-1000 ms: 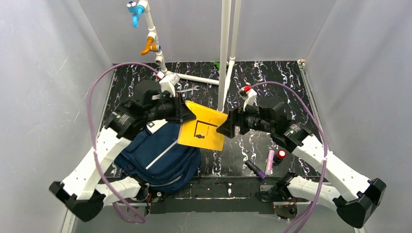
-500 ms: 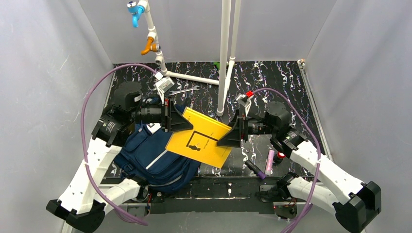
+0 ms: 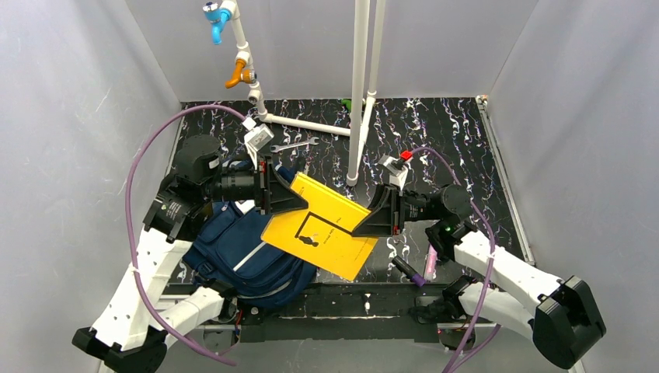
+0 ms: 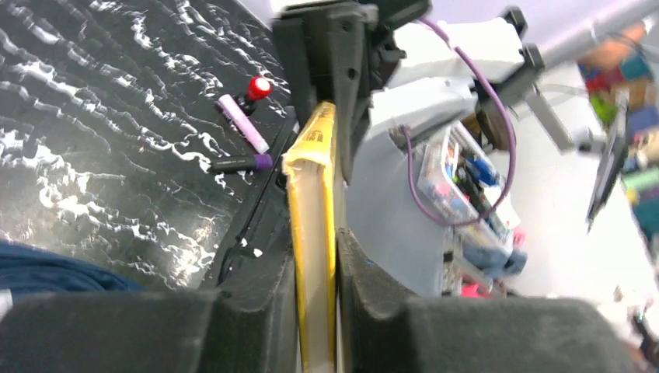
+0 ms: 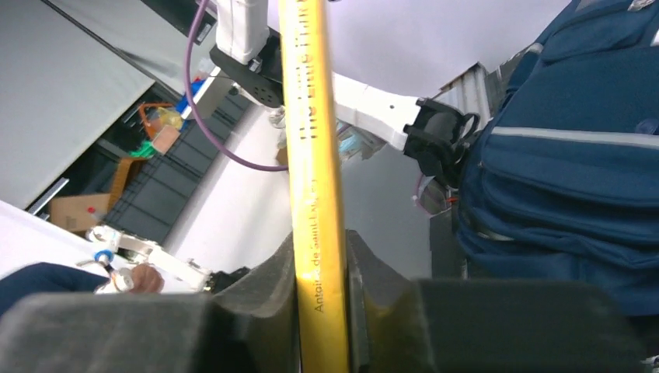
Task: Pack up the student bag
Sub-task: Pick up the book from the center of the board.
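Note:
A yellow book (image 3: 322, 229) hangs tilted over the table, its left part above the student bag (image 3: 245, 252), a navy backpack lying at the near left. My left gripper (image 3: 291, 196) is shut on the book's upper-left edge. In the left wrist view the book (image 4: 315, 202) runs straight out between both pads of that gripper (image 4: 317, 311). My right gripper (image 3: 365, 225) is shut on the book's right edge. In the right wrist view the spine (image 5: 311, 116) is pinched in that gripper (image 5: 321, 303), with the bag (image 5: 575, 155) beyond.
A pink marker (image 3: 431, 260), a purple pen (image 3: 409, 272) and a red-capped item (image 3: 449, 249) lie near the right arm. A wrench (image 3: 294, 145) lies at the back, by the white pipe stand (image 3: 359, 85).
The book has tipped from nearly upright to a flatter slant and come nearer. The right gripper has stayed shut on its right edge. The left arm has drawn back to the left.

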`<state>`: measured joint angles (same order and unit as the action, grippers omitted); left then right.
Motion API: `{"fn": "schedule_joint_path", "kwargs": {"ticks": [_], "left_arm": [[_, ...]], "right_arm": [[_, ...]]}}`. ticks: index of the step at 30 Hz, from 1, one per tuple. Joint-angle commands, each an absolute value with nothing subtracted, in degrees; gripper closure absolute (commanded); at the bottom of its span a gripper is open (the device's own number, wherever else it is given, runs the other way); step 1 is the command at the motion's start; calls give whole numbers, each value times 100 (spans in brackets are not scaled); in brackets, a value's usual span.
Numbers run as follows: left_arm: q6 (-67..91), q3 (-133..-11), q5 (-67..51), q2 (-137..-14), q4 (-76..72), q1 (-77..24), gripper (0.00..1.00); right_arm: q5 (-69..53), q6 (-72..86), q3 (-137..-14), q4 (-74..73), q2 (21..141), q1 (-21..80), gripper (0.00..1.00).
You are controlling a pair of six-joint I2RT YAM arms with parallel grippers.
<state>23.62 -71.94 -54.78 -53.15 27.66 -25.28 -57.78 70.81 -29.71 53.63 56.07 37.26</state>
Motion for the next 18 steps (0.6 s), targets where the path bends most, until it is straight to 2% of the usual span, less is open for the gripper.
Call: {"fn": "schedule_joint_path", "kwargs": {"ticks": [1,2,3,4,5,6,9,12,15,18], "left_arm": [[2038,-7646,-3631,-5376,3679,-2495,65],[2029,-7754,-2750,-5430,4139,-2495,40],[2110,-7869,-1805,-5497,4614,-2496,24],[2255,-7961,-988,-5593,5137,-2495,17],[2353,-8011,-468,-5730,5531,-2496,15],[2389,-7964,-254,-5801,5808,-2496,14],[2792,-7428,-387,-5778,5939,-2634,23],[3200,-6888,147,-5755,5780,-3700,23],[3658,-6771,1239,-6223,5901,-5080,24],[3847,-6795,1878,-7027,5966,-5932,27]], "right_arm": [[-5633,6033,-3328,4255,5320,3778,98],[-5425,5363,-3543,3231,5236,3771,99],[-4894,4643,-3809,2106,5168,3760,99],[-4303,3996,-4073,944,5109,3749,99],[-3724,3526,-4312,13,5085,3744,99],[-3087,3262,-4498,-863,5062,3744,99],[-1311,2814,-5033,-2355,5012,3744,99],[38,2714,-5465,-3340,4850,3744,99],[777,2596,-5872,-4011,4692,3744,99],[927,2564,-6068,-4317,4478,3744,99]]}}
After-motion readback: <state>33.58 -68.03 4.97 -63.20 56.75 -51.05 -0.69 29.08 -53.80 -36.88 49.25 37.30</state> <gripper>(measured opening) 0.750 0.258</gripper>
